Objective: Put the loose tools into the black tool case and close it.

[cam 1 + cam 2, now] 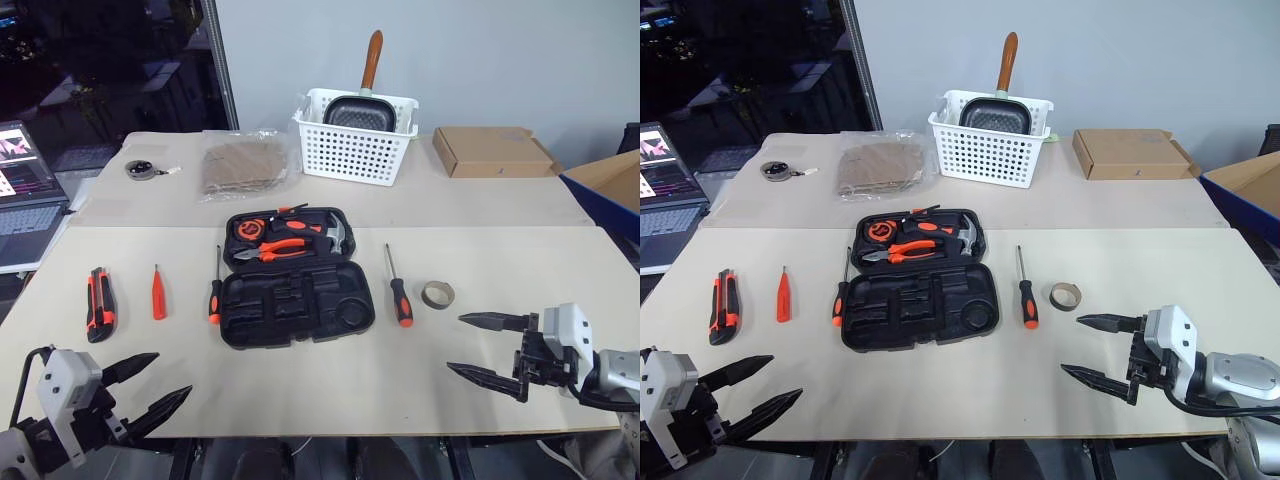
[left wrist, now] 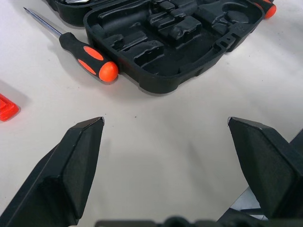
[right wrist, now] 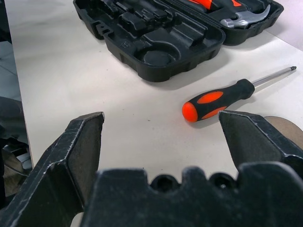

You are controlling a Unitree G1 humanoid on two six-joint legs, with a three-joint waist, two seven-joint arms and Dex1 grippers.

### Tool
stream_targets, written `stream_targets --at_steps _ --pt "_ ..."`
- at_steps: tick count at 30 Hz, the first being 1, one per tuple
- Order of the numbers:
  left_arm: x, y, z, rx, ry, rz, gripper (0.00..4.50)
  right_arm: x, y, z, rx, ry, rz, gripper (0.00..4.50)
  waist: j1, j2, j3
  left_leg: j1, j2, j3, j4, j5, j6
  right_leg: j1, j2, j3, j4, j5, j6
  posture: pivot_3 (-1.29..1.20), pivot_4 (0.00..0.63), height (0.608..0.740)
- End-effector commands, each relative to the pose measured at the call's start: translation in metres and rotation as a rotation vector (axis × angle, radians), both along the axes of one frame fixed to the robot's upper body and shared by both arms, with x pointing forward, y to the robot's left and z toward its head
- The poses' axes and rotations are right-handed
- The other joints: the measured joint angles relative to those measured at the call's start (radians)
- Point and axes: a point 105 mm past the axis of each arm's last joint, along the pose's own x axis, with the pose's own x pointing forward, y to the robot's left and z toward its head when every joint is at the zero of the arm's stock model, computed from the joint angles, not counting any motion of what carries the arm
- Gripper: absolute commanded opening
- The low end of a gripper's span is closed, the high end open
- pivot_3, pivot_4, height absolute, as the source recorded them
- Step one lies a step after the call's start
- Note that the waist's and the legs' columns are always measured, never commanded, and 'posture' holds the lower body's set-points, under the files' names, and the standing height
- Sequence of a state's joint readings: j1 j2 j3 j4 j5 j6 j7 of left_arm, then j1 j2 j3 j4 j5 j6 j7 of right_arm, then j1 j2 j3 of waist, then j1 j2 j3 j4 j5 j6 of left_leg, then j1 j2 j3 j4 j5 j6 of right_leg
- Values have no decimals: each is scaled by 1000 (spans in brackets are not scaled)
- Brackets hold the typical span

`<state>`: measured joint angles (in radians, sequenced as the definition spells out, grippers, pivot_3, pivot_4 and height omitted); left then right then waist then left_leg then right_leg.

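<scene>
The black tool case (image 1: 300, 312) lies open at mid-table; its far half holds pliers and a hammer, and its near half shows bare moulded slots. Left of it lie a screwdriver (image 1: 215, 291), a small orange pointed tool (image 1: 158, 294) and an orange-and-black utility knife (image 1: 100, 304). On its right are a second screwdriver (image 1: 399, 291) and a tan tape ring (image 1: 438, 294). My left gripper (image 1: 172, 375) hangs open at the near left edge, holding nothing. My right gripper (image 1: 456, 343) is open near the front right, just short of the tape ring and that screwdriver (image 3: 218, 100).
A white slotted basket (image 1: 355, 150) with a pan stands at the back. Beside it are a cardboard box (image 1: 492, 151), a plastic-wrapped brown stack (image 1: 243, 166) and a grey disc with a cord (image 1: 143, 169). A laptop (image 1: 25, 195) sits far left, a blue bin (image 1: 612, 195) far right.
</scene>
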<state>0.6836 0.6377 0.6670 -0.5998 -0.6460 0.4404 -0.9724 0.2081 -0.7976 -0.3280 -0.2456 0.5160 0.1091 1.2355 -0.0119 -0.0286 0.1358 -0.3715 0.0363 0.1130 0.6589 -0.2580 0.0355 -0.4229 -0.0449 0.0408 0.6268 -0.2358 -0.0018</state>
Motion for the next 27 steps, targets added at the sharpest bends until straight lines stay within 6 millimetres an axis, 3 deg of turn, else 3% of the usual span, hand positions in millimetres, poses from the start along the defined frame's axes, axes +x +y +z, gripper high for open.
stream_targets --at_steps 1,5,9,16,20,24,27 --pt "4 2 8 7 -49 54 4500 1 13 15 54 -73 55 4443 0 0 0 0 0 0 0 0 0 0 0 0 0 0 0 0 150 740" --pt "26 26 21 -95 -113 412 4500 4 53 43 195 -135 191 4443 -4 -1 1 0 4 0 0 0 0 0 0 1 1 1 1 0 150 740" --pt "42 51 21 -31 -21 648 4500 5 90 64 265 -163 331 4443 -1 -3 2 2 6 -1 0 0 0 1 2 0 2 5 6 0 150 740" --pt "75 91 34 26 141 869 4500 7 126 83 283 -182 500 4443 3 -3 2 1 5 0 0 0 -1 0 4 -4 3 9 -3 0 150 740" --pt "104 74 42 10 188 800 4500 11 130 83 283 -193 521 4443 5 -4 2 0 2 0 0 -1 -3 0 2 -6 3 9 -3 0 150 740" --pt "131 34 47 -66 224 684 4500 12 128 80 268 -202 514 4443 17 -5 2 -1 -1 -1 0 -3 -5 0 0 -6 3 9 -1 0 150 740" --pt "140 12 45 -62 228 636 4500 13 124 80 260 -210 489 4443 14 -5 2 -2 -1 -2 0 -4 -6 0 -1 -6 2 9 -1 0 150 740"
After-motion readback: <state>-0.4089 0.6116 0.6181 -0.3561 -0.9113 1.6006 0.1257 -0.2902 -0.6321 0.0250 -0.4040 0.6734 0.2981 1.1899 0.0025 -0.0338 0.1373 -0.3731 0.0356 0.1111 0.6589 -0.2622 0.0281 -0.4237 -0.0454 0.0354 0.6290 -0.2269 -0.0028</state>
